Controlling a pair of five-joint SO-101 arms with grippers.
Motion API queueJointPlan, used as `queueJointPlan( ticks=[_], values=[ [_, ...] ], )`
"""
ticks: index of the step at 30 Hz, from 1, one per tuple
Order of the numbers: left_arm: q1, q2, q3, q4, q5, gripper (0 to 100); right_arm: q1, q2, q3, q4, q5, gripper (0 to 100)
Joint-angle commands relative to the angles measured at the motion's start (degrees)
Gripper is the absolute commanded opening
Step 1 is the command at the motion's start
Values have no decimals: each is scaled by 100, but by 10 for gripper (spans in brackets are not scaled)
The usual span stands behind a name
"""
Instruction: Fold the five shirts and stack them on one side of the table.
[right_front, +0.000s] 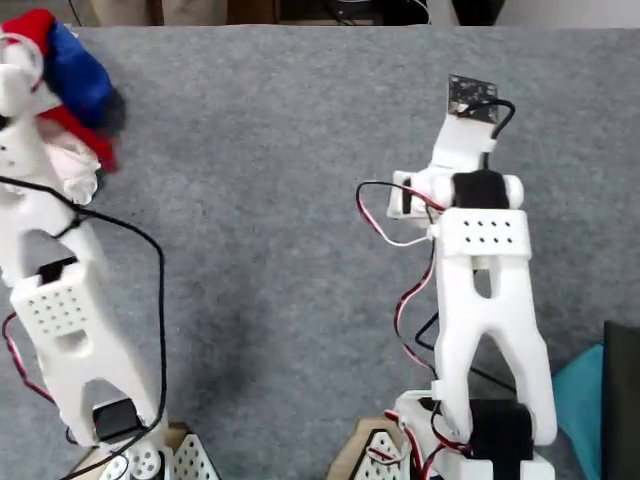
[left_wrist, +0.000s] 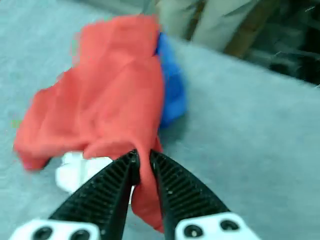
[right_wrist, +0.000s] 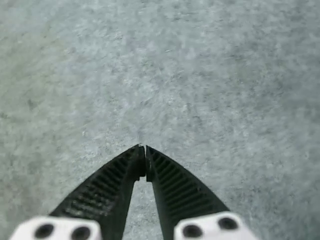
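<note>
Claws: left claw (left_wrist: 143, 156) pinches red shirt (left_wrist: 110, 90), right claw (right_wrist: 142, 150) closed.

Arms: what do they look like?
Both white plastic: left arm and right arm, with black servos and hole-dotted plates; black cable on the left, red wires on the right; left gripper and right gripper black, ribbed.

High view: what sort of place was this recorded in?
Probably a robotics lab bench: a grey carpeted table, two white arms with exposed cables fixed at its edge, and small shirts heaped in one corner.
</note>
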Motion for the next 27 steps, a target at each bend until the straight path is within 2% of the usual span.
queueJointPlan(
  ticks=[1, 7, 16, 21, 27],
  values=[
    [615, -980, -237, 62, 237, 18, 330, -22, -286, 62, -62, 6],
    [1758, -1982, 695, 62, 598, 18, 831, -22, -295, 26, -62, 6],
    [3552, -3336, 3402, 62, 765, 18, 1314, -22, -286, 26, -53, 6],
    [4018, -3609, 4835, 53, 765, 18, 1578, -22, -286, 26, -26, 6],
    [4202, -3600, 5591, 53, 765, 23, 1543, 22, -286, 53, -9, 9]
  ],
)
